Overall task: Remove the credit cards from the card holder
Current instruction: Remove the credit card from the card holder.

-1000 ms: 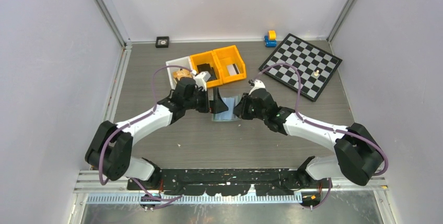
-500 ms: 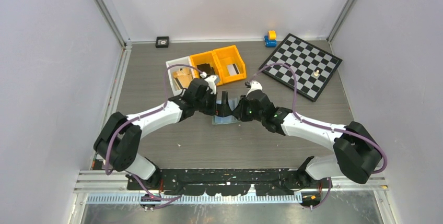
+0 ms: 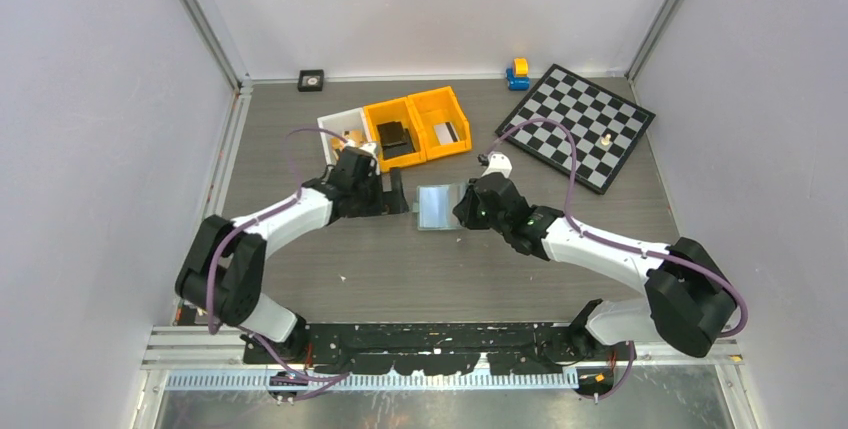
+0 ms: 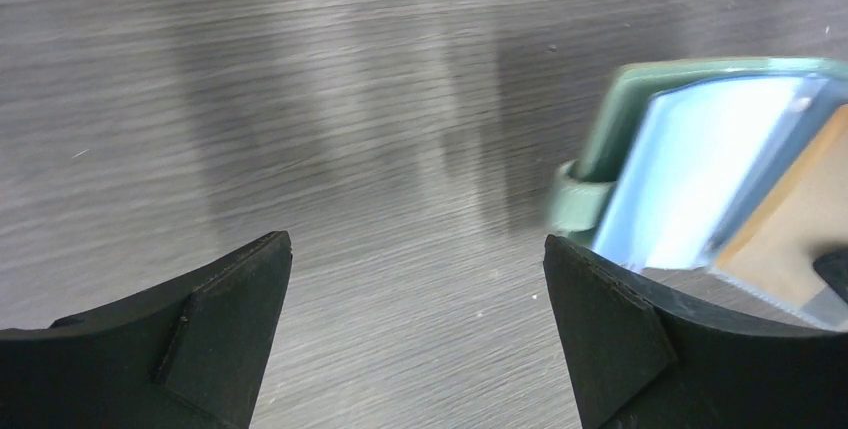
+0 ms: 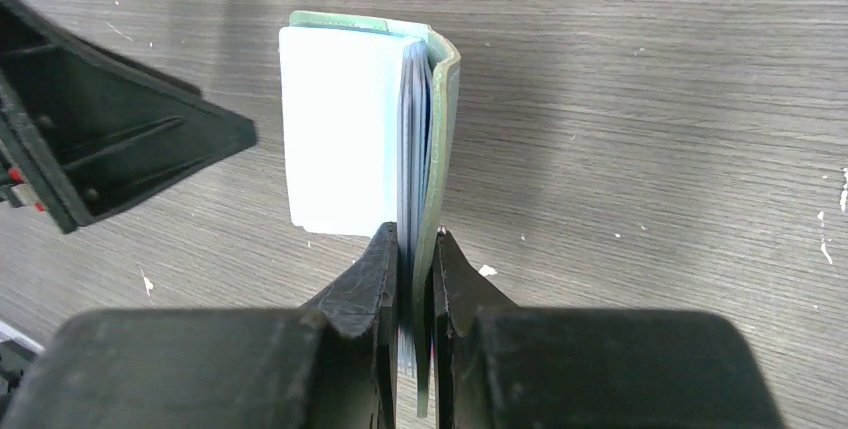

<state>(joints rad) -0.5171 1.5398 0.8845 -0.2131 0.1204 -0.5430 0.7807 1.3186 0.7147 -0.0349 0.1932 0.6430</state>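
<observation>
The card holder [image 3: 437, 206], pale sage-green with glossy light-blue sleeves, is held fanned open above mid-table. My right gripper [image 5: 414, 239] is shut on its green cover and several sleeves at the near edge [image 5: 422, 149], and one pale sleeve [image 5: 340, 129] spreads out to the left. My left gripper [image 4: 416, 244] stands open just left of the holder [image 4: 690, 164], with only bare table between its fingers. A tan patch [image 4: 790, 219] shows behind a sleeve; I cannot tell whether it is a credit card. No credit cards show plainly in the holder.
Two orange bins [image 3: 425, 109] and a white bin [image 3: 338, 127] stand behind the left gripper, with flat dark and striped items inside. A checkerboard [image 3: 580, 121] lies at the back right, with a small blue-and-yellow toy [image 3: 518, 73] beside it. A small black square [image 3: 311, 79] sits by the back wall.
My left gripper closed in on the holder, then drew back to the left, staying open. The holder's upright sleeves have fallen flatter, glossy face up. The right gripper kept its hold.
</observation>
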